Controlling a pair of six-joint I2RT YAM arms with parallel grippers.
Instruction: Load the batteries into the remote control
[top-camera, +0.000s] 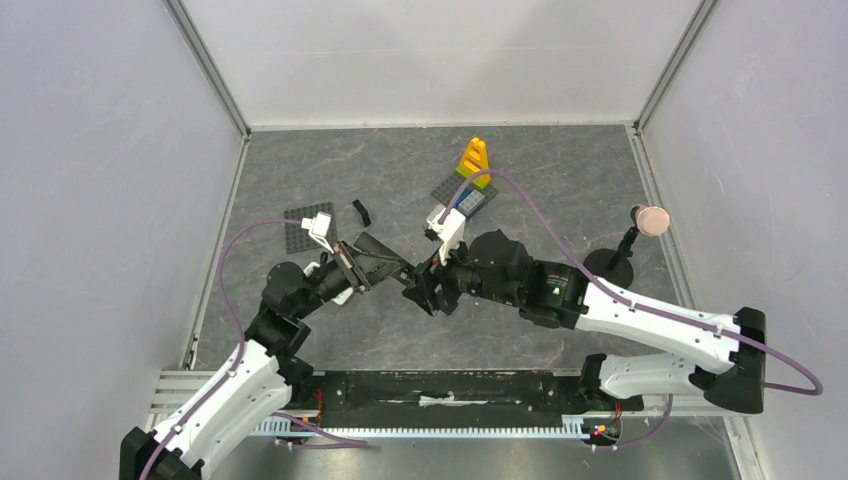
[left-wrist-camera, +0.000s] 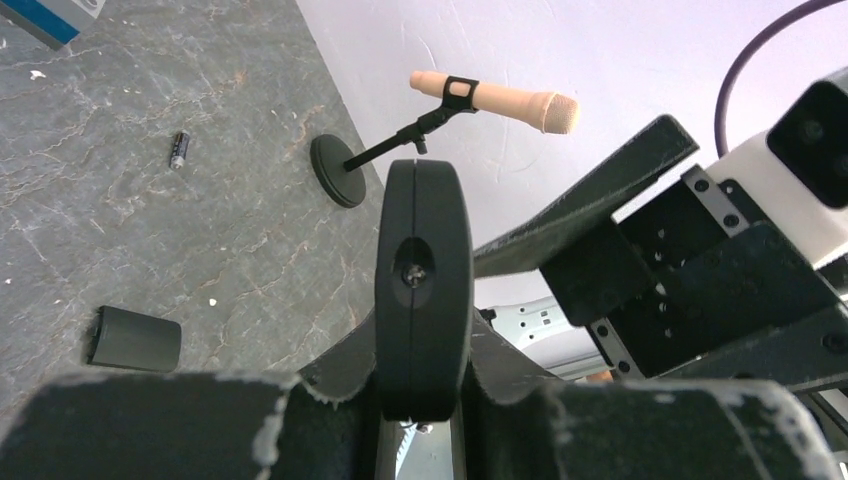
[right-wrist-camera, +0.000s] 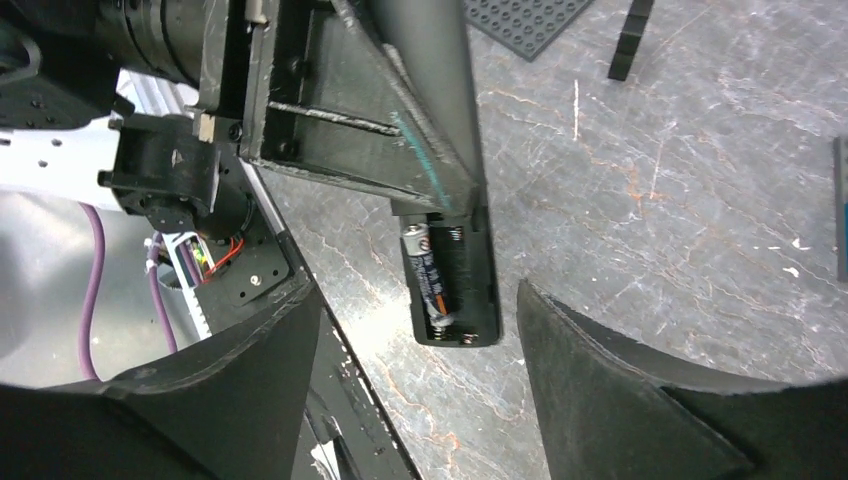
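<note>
My left gripper (top-camera: 385, 265) is shut on the remote control (top-camera: 398, 268), a slim dark bar, and holds it above the table. In the left wrist view the remote (left-wrist-camera: 422, 230) shows end-on between the fingers (left-wrist-camera: 330, 375). In the right wrist view its open slot (right-wrist-camera: 462, 285) faces the camera, with one battery (right-wrist-camera: 421, 272) in the left bay and the other bay bare. My right gripper (right-wrist-camera: 420, 305) is open and empty, its fingers either side of the remote's end; it also shows in the top view (top-camera: 425, 295). A loose battery (left-wrist-camera: 179, 149) lies on the table.
A microphone on a round stand (left-wrist-camera: 495, 97) stands at the right (top-camera: 652, 220). A dark cover piece (left-wrist-camera: 133, 338) lies on the table. A grey studded plate (top-camera: 305, 228), a small black brick (top-camera: 361, 211) and a yellow brick pile (top-camera: 474, 158) sit further back.
</note>
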